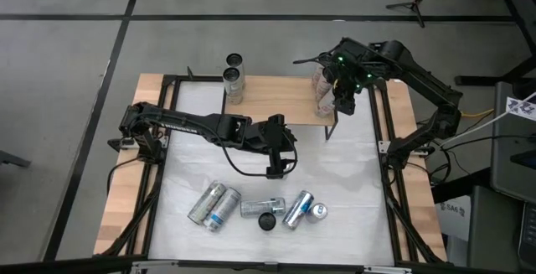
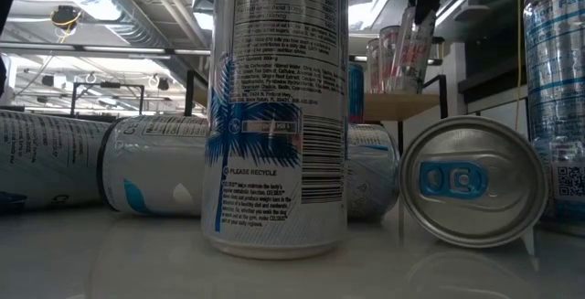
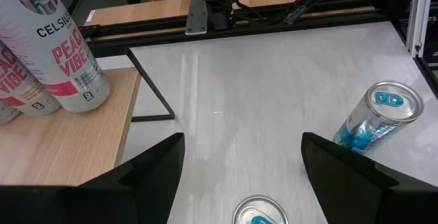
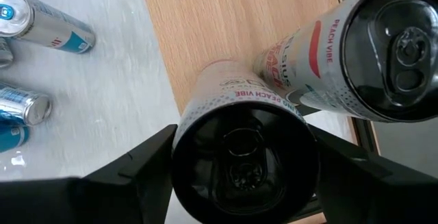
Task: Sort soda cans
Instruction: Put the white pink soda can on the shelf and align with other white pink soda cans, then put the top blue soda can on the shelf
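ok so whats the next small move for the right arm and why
Probably open the right gripper to let go. Its fingers stand on either side of a pink-labelled can that is upright on the wooden shelf beside a second one, so it seems placed. The left gripper hangs open over the mat, above the lying blue cans.

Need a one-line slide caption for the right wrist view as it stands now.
Right hand straddles an upright dark-topped silver peach-label soda can on the wooden shelf, beside a second matching can.
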`<state>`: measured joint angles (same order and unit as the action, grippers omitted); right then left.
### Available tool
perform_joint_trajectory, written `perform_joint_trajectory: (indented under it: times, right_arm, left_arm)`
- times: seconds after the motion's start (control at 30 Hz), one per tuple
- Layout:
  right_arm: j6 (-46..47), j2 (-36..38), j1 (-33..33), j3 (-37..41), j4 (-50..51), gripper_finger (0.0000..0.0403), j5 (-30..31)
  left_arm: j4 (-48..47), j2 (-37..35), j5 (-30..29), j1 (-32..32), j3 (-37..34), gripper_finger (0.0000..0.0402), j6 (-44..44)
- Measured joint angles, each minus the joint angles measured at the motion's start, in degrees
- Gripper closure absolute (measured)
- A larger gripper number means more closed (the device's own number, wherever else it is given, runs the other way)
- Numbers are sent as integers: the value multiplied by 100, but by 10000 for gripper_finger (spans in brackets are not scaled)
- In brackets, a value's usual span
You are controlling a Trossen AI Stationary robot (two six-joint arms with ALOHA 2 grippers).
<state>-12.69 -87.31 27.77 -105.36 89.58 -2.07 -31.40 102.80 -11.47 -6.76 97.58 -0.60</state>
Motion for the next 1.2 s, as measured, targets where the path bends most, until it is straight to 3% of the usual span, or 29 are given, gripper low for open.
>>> perform_joint_trajectory:
  times: [0.17, 0.53, 1.2]
  right_arm:
    - [-2, 0, 0, 0, 7, 117, -4]
    - [-4, -16, 1, 22, 39, 34, 203]
    - [48, 79, 0, 9, 46, 28, 294]
  left_arm:
    - [0, 0, -2, 0, 0, 117, 0]
    - [-1, 0, 0, 0, 0, 117, 0]
    - [17, 0, -2, -2, 0, 117, 2]
